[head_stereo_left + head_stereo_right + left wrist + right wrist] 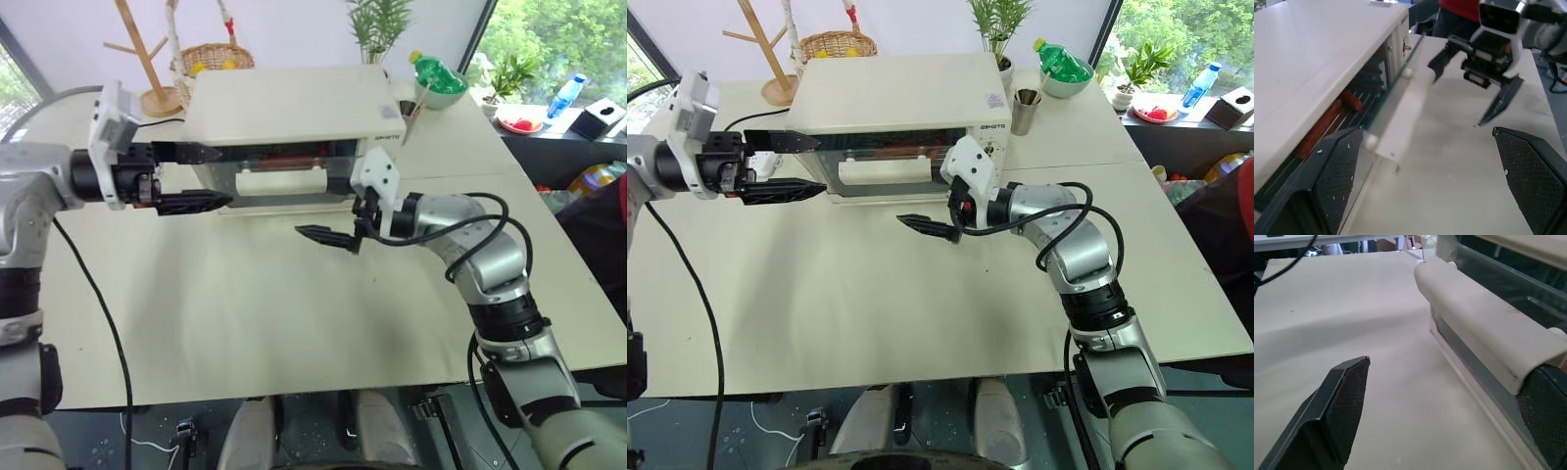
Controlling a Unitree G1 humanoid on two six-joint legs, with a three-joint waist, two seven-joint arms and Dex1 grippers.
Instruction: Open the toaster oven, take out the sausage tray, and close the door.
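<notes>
At the left end of the boxy cream-white toaster oven (294,117), the left gripper (201,177) hovers level with its black fingers spread wide, holding nothing. The clear glass door (1396,93) with its long white bar handle (282,181) stands slightly ajar, and the red-orange sausages (1327,122) on the ribbed silver tray lie inside behind it. Just in front of the oven's right end, the right gripper (926,226) is wide open and empty beside the handle.

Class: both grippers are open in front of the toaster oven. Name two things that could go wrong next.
1. The right gripper sits off the end of the door handle; closing there may slip off the bar.
2. The left gripper hangs close by the toaster oven; the door could strike it.
</notes>
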